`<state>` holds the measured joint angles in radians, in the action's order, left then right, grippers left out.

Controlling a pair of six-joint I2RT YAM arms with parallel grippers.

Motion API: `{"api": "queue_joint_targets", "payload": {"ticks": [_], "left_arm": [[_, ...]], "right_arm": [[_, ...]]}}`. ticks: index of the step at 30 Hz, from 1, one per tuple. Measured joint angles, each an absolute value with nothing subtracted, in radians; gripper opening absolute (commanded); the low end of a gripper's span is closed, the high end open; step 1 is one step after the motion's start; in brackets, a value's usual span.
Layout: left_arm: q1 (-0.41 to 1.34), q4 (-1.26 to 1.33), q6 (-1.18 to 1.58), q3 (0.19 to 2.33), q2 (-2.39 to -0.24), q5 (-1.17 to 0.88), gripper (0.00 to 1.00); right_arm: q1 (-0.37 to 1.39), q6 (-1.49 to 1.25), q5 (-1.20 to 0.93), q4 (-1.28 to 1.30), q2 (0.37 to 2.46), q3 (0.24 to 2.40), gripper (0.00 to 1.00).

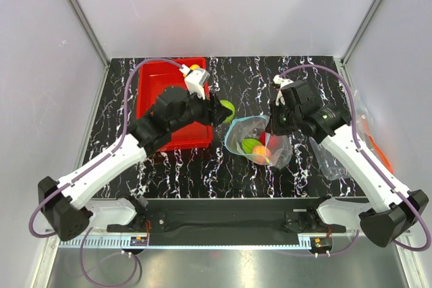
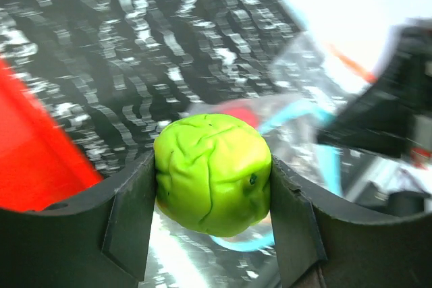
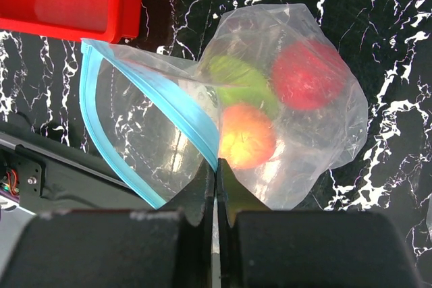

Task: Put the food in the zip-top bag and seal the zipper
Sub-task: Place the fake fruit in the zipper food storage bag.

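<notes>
My left gripper (image 1: pixel 217 108) is shut on a wrinkled green toy fruit (image 1: pixel 227 108), held above the table between the red tray and the bag; in the left wrist view the fruit (image 2: pixel 212 173) fills the gap between the fingers (image 2: pixel 131 214). The zip-top bag (image 1: pixel 257 141) lies mid-table with its mouth open to the left. My right gripper (image 3: pixel 216 164) is shut on the bag's light-blue zipper (image 3: pixel 169 102) edge and holds the mouth up. Inside the bag are a red apple (image 3: pixel 307 75), a green piece (image 3: pixel 236 75) and a peach (image 3: pixel 246 136).
A red tray (image 1: pixel 156 107) sits at the back left, with a small yellow piece (image 1: pixel 194 67) at its far edge. Another clear plastic with an orange-red strip (image 1: pixel 368 136) lies at the right edge, under the right arm. Grey walls enclose the table.
</notes>
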<state>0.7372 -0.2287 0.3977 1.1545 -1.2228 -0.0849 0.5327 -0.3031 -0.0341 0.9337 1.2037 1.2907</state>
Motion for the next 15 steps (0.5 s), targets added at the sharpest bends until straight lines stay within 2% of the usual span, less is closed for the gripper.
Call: {"api": "queue_joint_targets", "payload": {"ticks": [7, 15], "left_arm": [[0.86, -0.11, 0.455, 1.085, -1.185, -0.115, 0.27], [0.915, -0.042, 0.493, 1.086, -1.294, -0.12, 0.28]], "right_arm": [[0.533, -0.31, -0.034, 0.934, 1.185, 1.291, 0.0], [0.533, -0.31, -0.034, 0.942, 1.185, 1.291, 0.0]]}}
